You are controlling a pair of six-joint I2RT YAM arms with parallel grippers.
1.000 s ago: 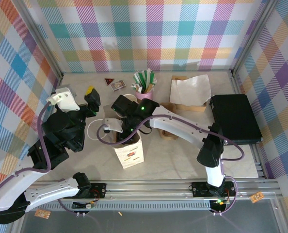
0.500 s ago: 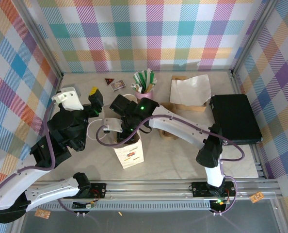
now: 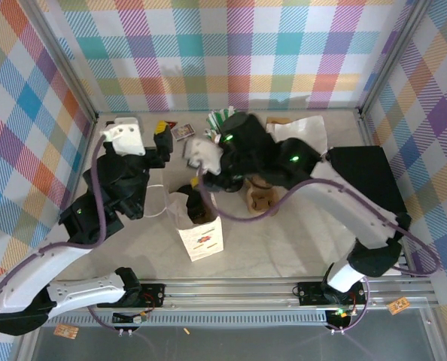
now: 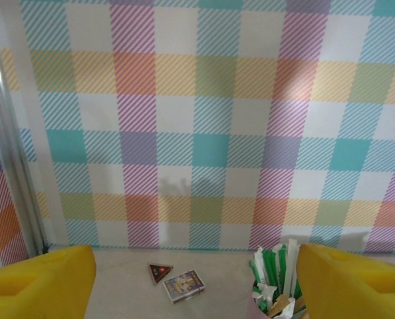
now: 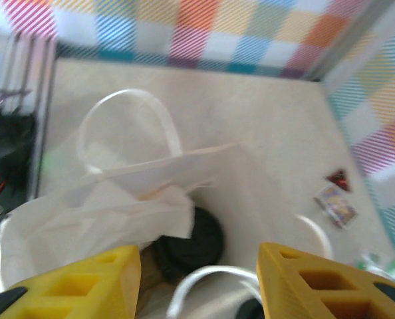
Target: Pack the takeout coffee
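We see the takeout coffee (image 5: 197, 240) inside the white bag (image 5: 104, 206), right gripper (image 5: 197, 286) above it, jaws apart and empty; our left gripper (image 4: 197, 279) gapes empty toward the far wall (image 4: 211, 100)

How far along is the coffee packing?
Done: the takeout coffee sits inside the white paper bag, black lid up. In hand: nothing. The right gripper hangs open and empty above the bag mouth; the left gripper is open, facing the back wall. Left: probably more packing, since another black-lidded cup still stands outside the bag.
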